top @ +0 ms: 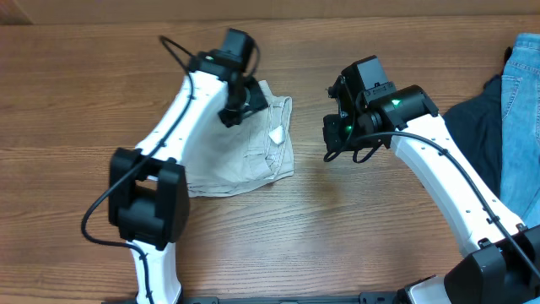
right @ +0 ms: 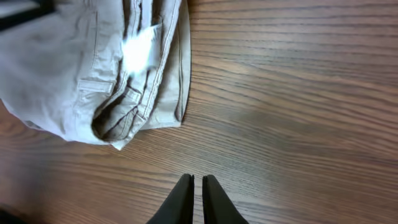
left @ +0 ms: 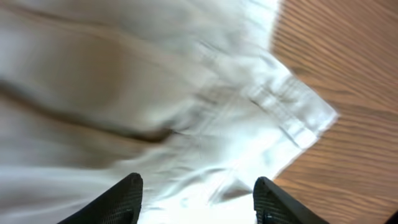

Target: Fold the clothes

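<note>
The beige shorts (top: 240, 156) lie folded in a rough bundle on the wooden table, with a small white tag (top: 276, 133) showing near the right edge. My left gripper (top: 236, 105) hovers over the top of the shorts, jaws open and empty; in the left wrist view (left: 198, 193) the cloth (left: 155, 93) fills most of the frame, blurred. My right gripper (top: 331, 135) is shut and empty above bare table, to the right of the shorts. In the right wrist view the shorts (right: 93, 68) lie at the upper left, away from the closed fingertips (right: 197, 183).
A dark navy garment (top: 477, 127) and blue denim jeans (top: 521, 110) lie at the table's right edge, behind the right arm. Bare wood (top: 337, 219) lies in front of the shorts and between the arms.
</note>
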